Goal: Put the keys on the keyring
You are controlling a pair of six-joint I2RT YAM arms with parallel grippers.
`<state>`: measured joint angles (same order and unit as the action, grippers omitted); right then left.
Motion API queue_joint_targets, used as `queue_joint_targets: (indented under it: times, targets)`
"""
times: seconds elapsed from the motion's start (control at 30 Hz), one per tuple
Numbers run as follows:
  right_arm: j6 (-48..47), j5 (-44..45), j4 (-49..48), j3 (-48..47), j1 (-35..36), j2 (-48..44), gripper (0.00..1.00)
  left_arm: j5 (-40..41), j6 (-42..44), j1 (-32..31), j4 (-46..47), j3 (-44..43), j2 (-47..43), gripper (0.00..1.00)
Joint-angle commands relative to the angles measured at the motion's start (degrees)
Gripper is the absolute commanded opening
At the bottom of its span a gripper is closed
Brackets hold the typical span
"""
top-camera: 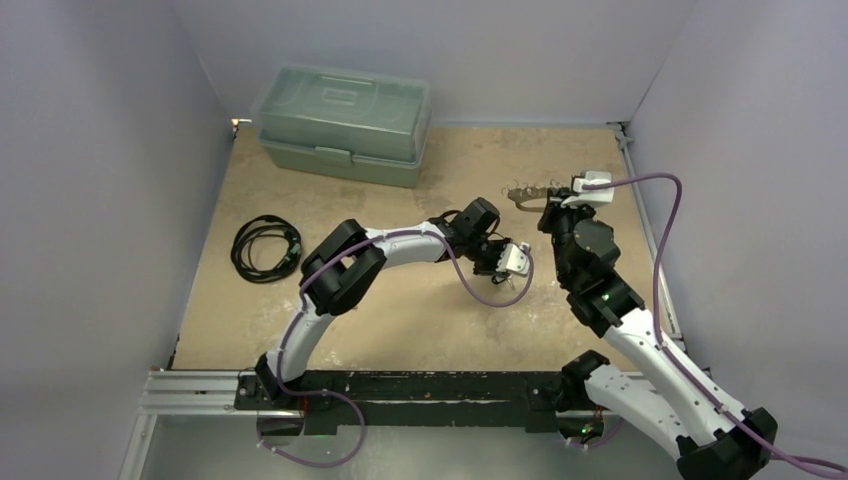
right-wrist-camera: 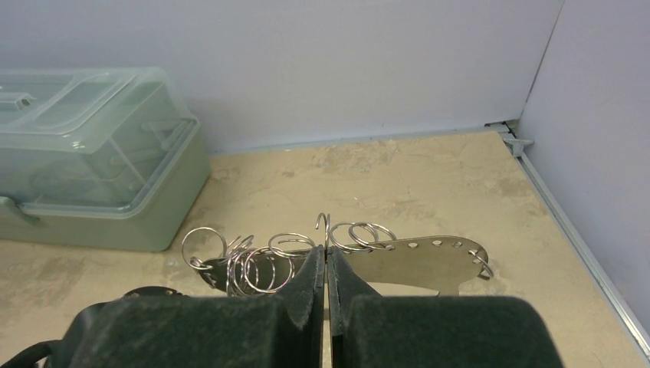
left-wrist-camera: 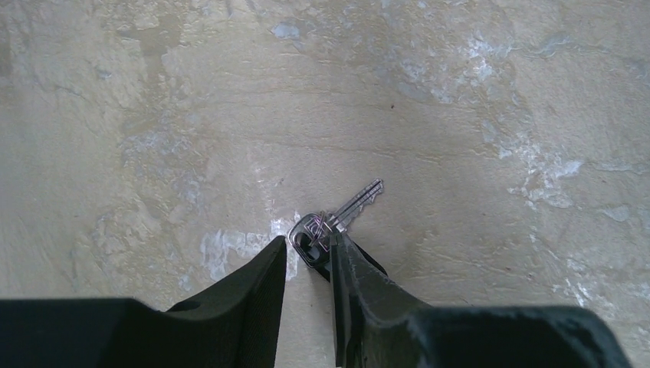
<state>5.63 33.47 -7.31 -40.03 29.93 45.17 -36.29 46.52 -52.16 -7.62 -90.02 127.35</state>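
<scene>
Silvery key (left-wrist-camera: 354,203) lies inside the part-open left hand (left-wrist-camera: 309,245), while the right hand (right-wrist-camera: 326,259) pinches the keyring (right-wrist-camera: 429,261).

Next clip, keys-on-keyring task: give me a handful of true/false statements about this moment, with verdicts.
1. The right pincer is clamped on the keyring. True.
2. A key already hangs on the keyring. False: only bare rings show on it, and the one key in view lies on the table.
3. The left pincer is low over the table with a finger on either side of the key's dark head. True.
4. The green toolbox stands with its lid raised. False: the lid is down.
5. The black coiled cable lies at the table's right edge. False: it lies on the left side, beside the left arm.
</scene>
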Motion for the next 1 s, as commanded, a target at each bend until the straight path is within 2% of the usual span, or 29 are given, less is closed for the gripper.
queue_joint_targets:
  times: [0.0, 0.37, 0.6, 0.97]
  targets:
    - [1.07, -0.42, -2.62, 0.12, -0.21, -1.36, 0.0, -2.64, 2.78, -0.14, -4.45, -4.5, 2.16, 0.26]
    - [1.27, -1.63, -2.62, 0.26, -0.26, -1.53, 0.0, -0.48, 3.65, -0.75, -6.16, -5.58, 2.52, 0.24]
    - [1.32, -2.35, -2.62, 0.23, -0.25, -1.31, 0.0, -0.26, 0.87, -0.75, -3.99, -5.78, 2.29, 0.29]
    - [1.32, -3.06, -2.62, 0.36, -0.23, -1.47, 0.0, 0.27, -3.46, -0.77, -2.84, -7.07, 2.46, 0.31]
